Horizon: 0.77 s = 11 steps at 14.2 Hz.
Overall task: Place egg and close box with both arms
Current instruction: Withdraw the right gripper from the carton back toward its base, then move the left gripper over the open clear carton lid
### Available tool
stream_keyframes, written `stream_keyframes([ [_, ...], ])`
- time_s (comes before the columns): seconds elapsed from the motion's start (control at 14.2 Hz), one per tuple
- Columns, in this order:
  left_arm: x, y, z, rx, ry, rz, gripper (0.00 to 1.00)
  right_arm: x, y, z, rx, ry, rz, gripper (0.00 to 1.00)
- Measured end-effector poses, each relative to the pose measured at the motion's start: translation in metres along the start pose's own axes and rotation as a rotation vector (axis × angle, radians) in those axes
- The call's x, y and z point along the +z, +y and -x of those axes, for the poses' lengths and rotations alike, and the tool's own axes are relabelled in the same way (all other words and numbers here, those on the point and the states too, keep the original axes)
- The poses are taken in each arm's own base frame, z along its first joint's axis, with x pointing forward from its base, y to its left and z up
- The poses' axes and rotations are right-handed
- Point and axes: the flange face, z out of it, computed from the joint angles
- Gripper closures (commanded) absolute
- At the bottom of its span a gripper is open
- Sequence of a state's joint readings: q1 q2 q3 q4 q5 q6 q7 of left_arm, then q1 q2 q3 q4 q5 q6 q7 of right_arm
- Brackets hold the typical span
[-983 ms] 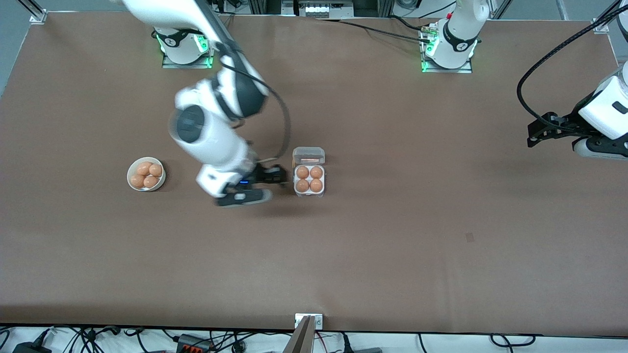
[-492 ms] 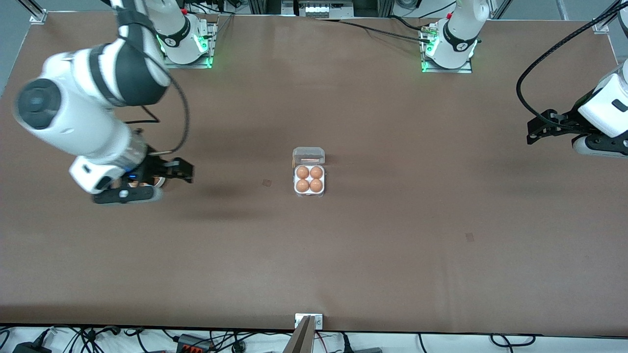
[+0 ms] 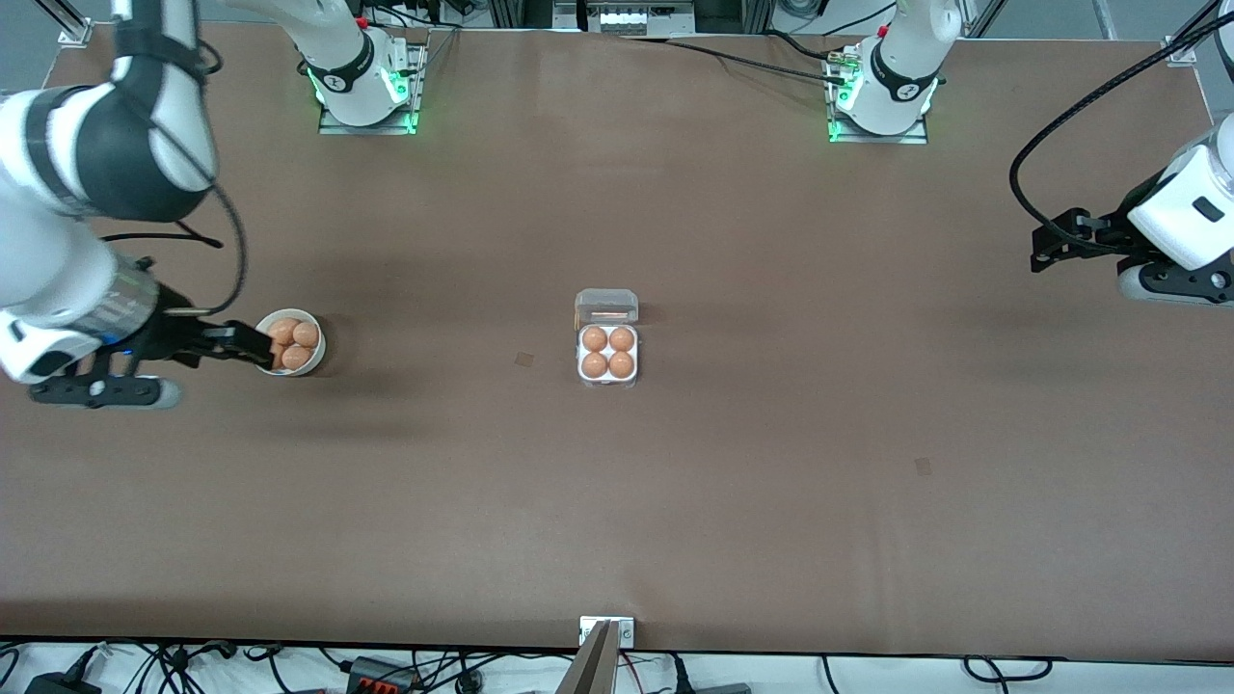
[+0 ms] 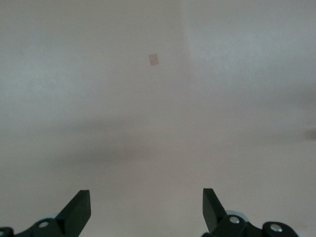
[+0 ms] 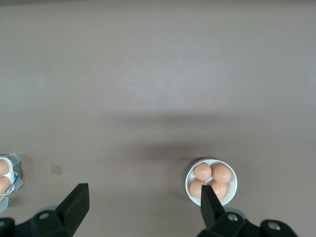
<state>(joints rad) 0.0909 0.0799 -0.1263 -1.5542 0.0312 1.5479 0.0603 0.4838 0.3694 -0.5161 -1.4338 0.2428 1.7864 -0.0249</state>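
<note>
Box [image 3: 607,350]: mid-desk, four cells filled, clear lid open, toward 12 o'clock. Right gripper [image 3: 231,344], fingers apart, empty, over bowl [image 3: 310,354] rim (3 o'clock to box). Left gripper [image 3: 1051,249], fingers apart, waits, well apart

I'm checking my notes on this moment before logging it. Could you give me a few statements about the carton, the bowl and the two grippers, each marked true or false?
1. All four cells of the egg carton hold an egg. True.
2. The carton's clear lid is shut over the eggs. False: it stands open.
3. The right gripper holds an egg. False: its fingers are open and empty, by the bowl.
4. The bowl holds four eggs. True.
5. The left gripper is over the carton. False: it waits, open, at the left arm's end of the table.
</note>
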Motion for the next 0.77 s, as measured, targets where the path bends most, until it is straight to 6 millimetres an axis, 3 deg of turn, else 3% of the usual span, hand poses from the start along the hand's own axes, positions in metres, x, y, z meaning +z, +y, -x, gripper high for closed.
stream_keyframes([
  [0.21, 0.002, -0.001, 0.003, -0.002, -0.025, 0.002, 0.00, -0.026, 0.045, -0.004, -0.009, 0.035, 0.034, 0.00],
  [0.28, 0.002, -0.001, 0.003, -0.002, -0.027, 0.002, 0.09, -0.040, 0.055, 0.000, -0.008, 0.043, 0.029, 0.00],
  [0.42, 0.006, -0.001, 0.002, -0.001, -0.039, 0.003, 0.70, -0.064, 0.073, 0.012, 0.001, 0.044, 0.018, 0.00],
  [0.49, 0.009, -0.001, 0.001, 0.001, -0.050, 0.005, 0.95, -0.072, 0.080, 0.017, 0.007, 0.040, 0.023, 0.00],
  [0.56, 0.014, 0.000, 0.001, 0.004, -0.073, 0.007, 0.99, -0.076, 0.084, 0.022, 0.011, 0.024, 0.028, 0.00],
  [0.77, 0.029, 0.009, 0.001, 0.019, -0.143, 0.027, 0.99, -0.074, 0.084, 0.034, 0.004, -0.017, 0.053, 0.00],
])
